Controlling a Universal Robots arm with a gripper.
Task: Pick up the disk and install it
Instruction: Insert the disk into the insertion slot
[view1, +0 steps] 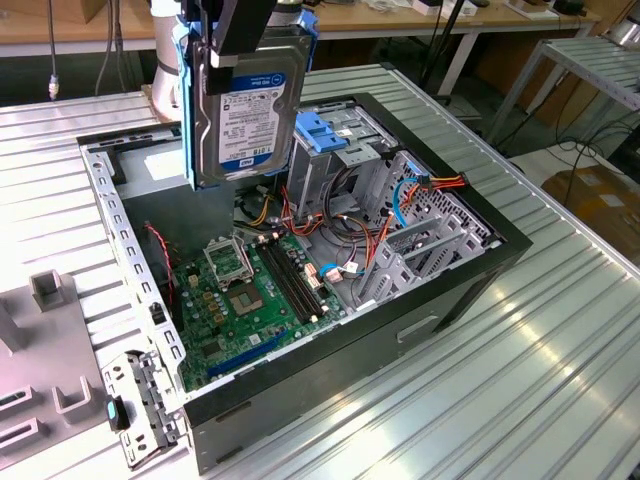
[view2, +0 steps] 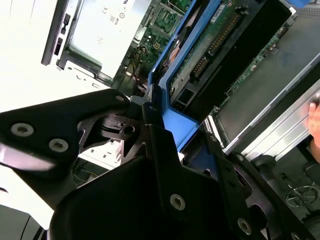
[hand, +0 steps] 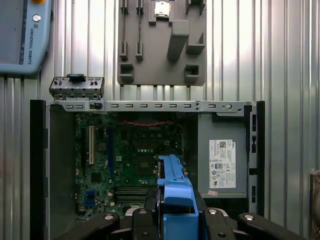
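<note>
Exterior view: your gripper pinches the disk above the open computer case; pickup done, installation not yet.

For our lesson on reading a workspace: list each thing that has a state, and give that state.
disk: upright, held above the computer case.
gripper: shut on the disk.
computer case: lying flat, side open.
power supply: mounted inside the computer case.

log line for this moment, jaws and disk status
gripper: jaws shut on disk | disk: upright, above open computer case | install: not yet done
</note>
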